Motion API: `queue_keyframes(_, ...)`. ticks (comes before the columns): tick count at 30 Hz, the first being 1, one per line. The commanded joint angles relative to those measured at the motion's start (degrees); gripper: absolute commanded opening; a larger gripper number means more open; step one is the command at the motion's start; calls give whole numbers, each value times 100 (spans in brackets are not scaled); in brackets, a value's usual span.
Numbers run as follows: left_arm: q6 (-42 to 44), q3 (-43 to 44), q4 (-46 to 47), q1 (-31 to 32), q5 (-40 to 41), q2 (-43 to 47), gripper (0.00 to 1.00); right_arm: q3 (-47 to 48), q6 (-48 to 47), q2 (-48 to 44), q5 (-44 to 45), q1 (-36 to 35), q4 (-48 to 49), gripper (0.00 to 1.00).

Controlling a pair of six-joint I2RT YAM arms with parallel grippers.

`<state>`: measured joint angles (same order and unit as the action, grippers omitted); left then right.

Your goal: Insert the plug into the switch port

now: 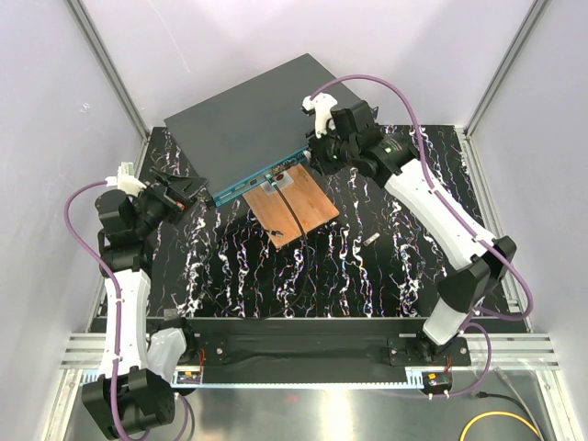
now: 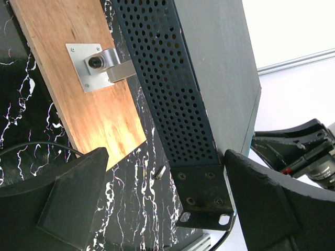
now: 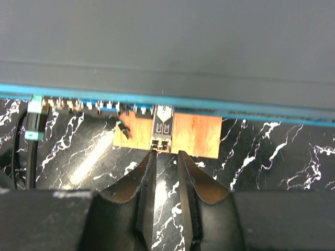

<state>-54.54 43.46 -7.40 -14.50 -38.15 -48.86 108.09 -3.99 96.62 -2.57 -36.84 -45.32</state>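
Observation:
The switch (image 1: 248, 110) is a flat dark grey box lying at the back, with its teal port face (image 1: 262, 176) turned toward the arms. In the right wrist view the plug (image 3: 162, 128), a small black module, juts out of that teal face (image 3: 251, 112) over a brown board. My right gripper (image 3: 166, 154) sits just behind the plug's rear end. Its fingertips are slightly apart with only table between them. My left gripper (image 2: 167, 204) is wide open around the switch's left corner bracket (image 2: 204, 193), and neither finger visibly presses on it.
A copper-brown board (image 1: 294, 207) with a metal bracket (image 2: 97, 65) lies in front of the switch, with a black cable (image 1: 287, 213) running across it. A small metal piece (image 2: 160, 172) lies on the marbled table. The same black cable (image 3: 32, 123) enters the switch's face at the left.

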Motion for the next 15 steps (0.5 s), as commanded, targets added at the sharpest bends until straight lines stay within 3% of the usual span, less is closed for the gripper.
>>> queue_keyframes(1,14,119,142,18,-61,-45,99,423,56,173,-16,1,50,28)
queue_keyframes(15,23,127,169,53,-131,-97,99,1090,126,683,55,1,287,22)
